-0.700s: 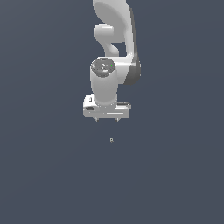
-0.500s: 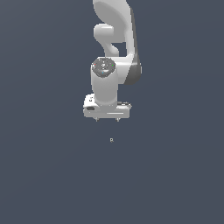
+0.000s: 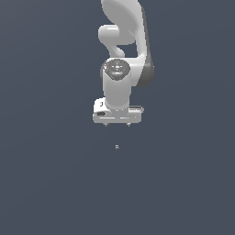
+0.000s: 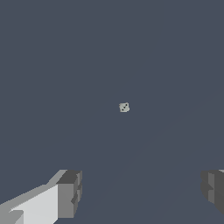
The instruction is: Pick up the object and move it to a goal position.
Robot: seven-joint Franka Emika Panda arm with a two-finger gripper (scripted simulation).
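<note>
On the dark grey counter (image 3: pixel 55 183) lies the object (image 3: pixel 117 147), a tiny pale speck, apart from and untouched by the pincer (image 3: pixel 117 124); the pincer's fingers (image 4: pixel 70 194) stand wide apart, holding nothing.

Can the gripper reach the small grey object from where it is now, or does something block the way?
Probably yes. The gripper has its jaws wide open, and the object lies apart from it on bare ground, with nothing between them.

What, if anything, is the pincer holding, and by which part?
Nothing is held. The pincer is open, its fingers wide apart, and the object lies apart from it on the ground.
</note>
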